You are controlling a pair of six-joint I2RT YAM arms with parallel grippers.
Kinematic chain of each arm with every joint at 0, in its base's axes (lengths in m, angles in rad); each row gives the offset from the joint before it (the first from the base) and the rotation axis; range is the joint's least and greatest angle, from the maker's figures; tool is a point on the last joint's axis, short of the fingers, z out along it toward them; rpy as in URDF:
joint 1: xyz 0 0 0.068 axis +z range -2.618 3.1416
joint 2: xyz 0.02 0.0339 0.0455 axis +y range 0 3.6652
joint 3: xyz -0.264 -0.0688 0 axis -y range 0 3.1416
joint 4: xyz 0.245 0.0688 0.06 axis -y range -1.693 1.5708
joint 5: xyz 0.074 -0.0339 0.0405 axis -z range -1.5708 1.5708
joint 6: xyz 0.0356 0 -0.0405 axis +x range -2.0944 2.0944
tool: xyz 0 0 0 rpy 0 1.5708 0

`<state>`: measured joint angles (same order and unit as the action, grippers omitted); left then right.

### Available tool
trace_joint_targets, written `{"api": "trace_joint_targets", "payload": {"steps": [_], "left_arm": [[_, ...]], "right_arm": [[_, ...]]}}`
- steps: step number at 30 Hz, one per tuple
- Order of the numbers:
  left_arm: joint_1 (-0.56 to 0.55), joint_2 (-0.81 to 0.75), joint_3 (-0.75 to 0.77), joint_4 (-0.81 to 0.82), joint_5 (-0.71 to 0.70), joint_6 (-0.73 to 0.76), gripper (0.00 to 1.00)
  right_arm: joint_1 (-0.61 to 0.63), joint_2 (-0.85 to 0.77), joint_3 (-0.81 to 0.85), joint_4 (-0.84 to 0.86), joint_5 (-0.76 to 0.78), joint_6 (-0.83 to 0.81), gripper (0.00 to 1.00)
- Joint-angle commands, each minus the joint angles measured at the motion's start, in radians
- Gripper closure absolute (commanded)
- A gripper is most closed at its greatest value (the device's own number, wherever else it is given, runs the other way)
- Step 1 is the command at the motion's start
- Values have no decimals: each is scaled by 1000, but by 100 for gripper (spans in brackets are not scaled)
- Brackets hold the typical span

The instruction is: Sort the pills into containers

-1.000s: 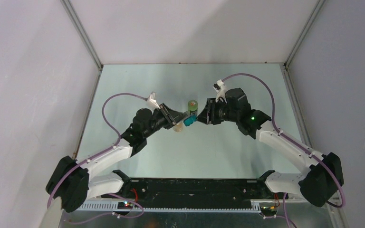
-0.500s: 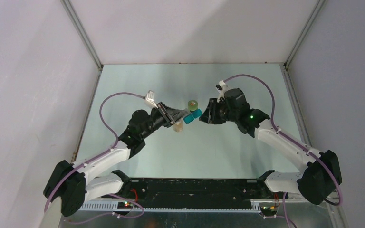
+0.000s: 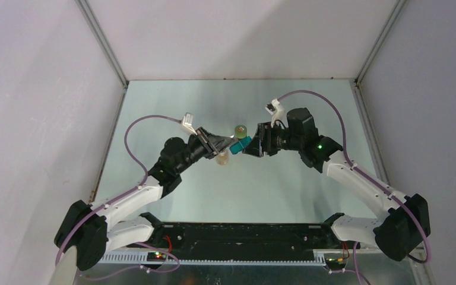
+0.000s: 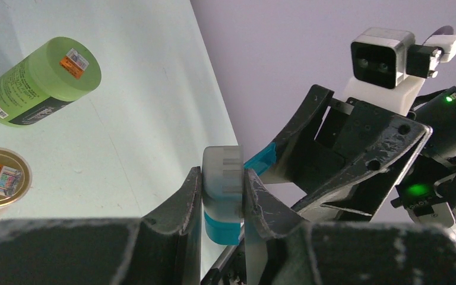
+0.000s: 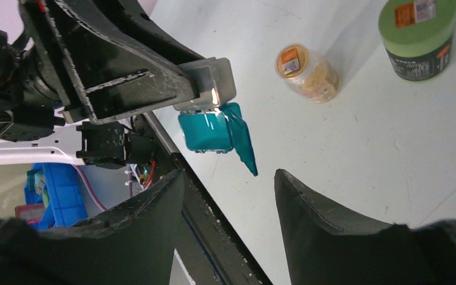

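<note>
The left gripper [image 4: 222, 199] clamps a clear-and-teal plastic pill case [image 4: 221, 169]; the right gripper [image 5: 228, 178], jaws wide, stands at its 3 o'clock. A skewed pull could wrench it loose.

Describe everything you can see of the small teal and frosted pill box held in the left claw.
The pill box is a small plastic case with one frosted clear section and one translucent teal section, whose teal flap hangs open. The left claw pinches the frosted section between both fingers, holding it in the air. The open right claw faces it, with the flap pointing toward its gap; no contact shows.
</note>
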<state>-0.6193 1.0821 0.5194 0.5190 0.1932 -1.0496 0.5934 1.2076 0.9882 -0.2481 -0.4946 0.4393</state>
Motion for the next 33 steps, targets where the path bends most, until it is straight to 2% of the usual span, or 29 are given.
{"api": "trace_joint_targets", "payload": {"steps": [1, 6, 8, 14, 16, 19, 21, 22, 23, 25, 27, 29, 33], "left_arm": [[-3, -20, -9, 55, 26, 0, 100], [-1, -19, -16, 73, 52, 3, 100], [-1, -16, -18, 80, 60, 4, 100], [-2, -6, -16, 93, 76, 4, 100], [-1, -3, -15, 93, 78, 4, 100], [-2, 2, -11, 94, 79, 4, 96], [-2, 3, -8, 91, 75, 6, 81], [-1, 3, -6, 84, 74, 8, 67], [-1, -1, -6, 75, 64, 12, 60], [-2, -11, -7, 43, 38, 23, 31], [1, -28, -6, -5, -1, 36, 19], [8, -51, -9, -50, -39, 52, 13], [35, -106, -3, -182, -121, 88, 11]], "right_arm": [[-4, -26, 6, 85, -37, -15, 38], [-7, -13, 6, 133, -19, 15, 42], [-7, -5, 7, 143, -22, 25, 48], [-7, 4, 7, 130, -11, 38, 73], [-9, 2, 6, 123, -3, 36, 85], [-10, 0, 6, 105, 3, 32, 93], [-10, 1, 6, 83, 16, 26, 97], [-11, 0, 6, 62, 23, 23, 98], [-13, -2, 6, 51, 37, 17, 98], [-17, -5, 6, 9, 62, 1, 98], [-25, -15, -3, -25, 81, -13, 98], [-40, -30, -30, -40, 95, -16, 99], [-84, -44, -124, -61, 120, -12, 99]]}}
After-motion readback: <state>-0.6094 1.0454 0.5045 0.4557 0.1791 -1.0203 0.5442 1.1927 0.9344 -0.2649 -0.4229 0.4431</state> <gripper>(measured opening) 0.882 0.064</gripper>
